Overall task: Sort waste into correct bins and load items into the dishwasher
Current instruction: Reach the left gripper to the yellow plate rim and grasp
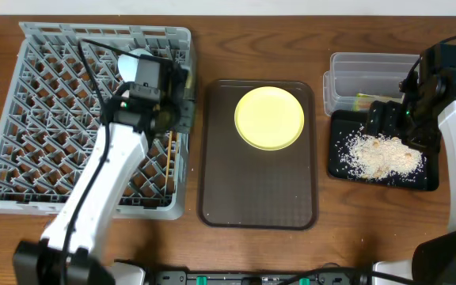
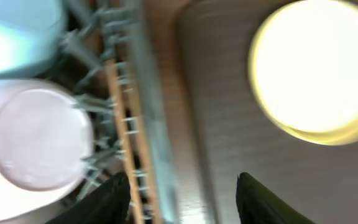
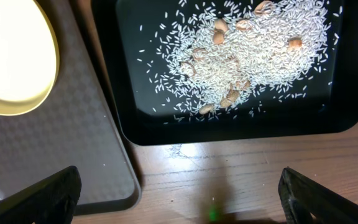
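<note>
The grey dish rack (image 1: 22, 182) fills the left. In the left wrist view it holds a light blue bowl (image 2: 11, 31), a white bowl (image 2: 36, 137) and two wooden chopsticks (image 2: 124, 124) along its right edge (image 1: 171, 162). My left gripper (image 1: 177, 101) (image 2: 185, 199) is open and empty above the rack's right rim. The yellow plate (image 1: 269, 117) (image 2: 316, 68) (image 3: 11, 56) sits on the brown serving tray (image 1: 260, 190). The black tray (image 1: 339, 162) (image 3: 229, 127) holds the rice-like crumbs (image 1: 382, 154) (image 3: 253, 50). My right gripper (image 1: 384, 119) (image 3: 179, 199) is open and empty over it. The clear tub (image 1: 370, 67) holds a green wrapper (image 1: 362, 99).
The brown serving tray (image 2: 229, 143) (image 3: 61, 149) lies between the rack and the bins. Bare wooden table (image 3: 241, 180) shows between it and the black tray. The small white cup is not clearly seen.
</note>
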Tool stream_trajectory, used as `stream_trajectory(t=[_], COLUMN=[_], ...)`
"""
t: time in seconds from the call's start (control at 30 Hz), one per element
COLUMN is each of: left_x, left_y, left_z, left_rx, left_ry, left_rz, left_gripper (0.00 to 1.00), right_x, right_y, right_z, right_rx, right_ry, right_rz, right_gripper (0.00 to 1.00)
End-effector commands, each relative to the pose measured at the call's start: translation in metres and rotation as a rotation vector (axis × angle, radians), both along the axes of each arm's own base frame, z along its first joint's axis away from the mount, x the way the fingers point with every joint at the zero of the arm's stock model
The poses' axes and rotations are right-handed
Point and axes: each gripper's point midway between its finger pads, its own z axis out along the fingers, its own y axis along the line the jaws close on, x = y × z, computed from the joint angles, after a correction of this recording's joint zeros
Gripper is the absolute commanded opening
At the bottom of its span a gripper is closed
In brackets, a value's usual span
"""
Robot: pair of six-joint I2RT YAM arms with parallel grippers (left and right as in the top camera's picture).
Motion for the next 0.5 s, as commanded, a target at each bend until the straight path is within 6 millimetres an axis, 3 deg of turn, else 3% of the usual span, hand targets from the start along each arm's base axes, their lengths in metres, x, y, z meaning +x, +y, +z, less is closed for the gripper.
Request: stream_trajectory(t=[0.0, 0.17, 0.23, 0.3, 0.47], left_x=[-0.005, 0.014, 0.023, 0.030, 0.038], left_y=[-0.041, -0.070, -0.080, -0.092, -0.131], left_z=[0.050, 0.094, 0.098, 0.091, 0.045], left_rx=[-0.090, -0.142, -0.147, -0.145, -0.118], left_ry=[-0.073, -0.126, -0.135, -0.125, -0.055], left_rz=[-0.108, -0.099, -0.113, -0.130, -0.208], left_gripper=[0.57, 0.56, 0.56, 0.56, 0.57], right_x=[0.001, 0.001, 0.001, 0.000, -0.001], right_y=[-0.004, -0.004, -0.004, -0.005, -0.012], right_z=[0.010, 0.010, 0.010, 0.010, 0.010], right_rx=[-0.017, -0.017, -0.018, -0.020, -0.022], right_ry=[-0.034, -0.034, -0.033, -0.030, -0.027], right_rz=[0.007, 0.005, 0.004, 0.004, -0.053], right_gripper=[0.99, 0.99, 0.99, 0.99, 0.99])
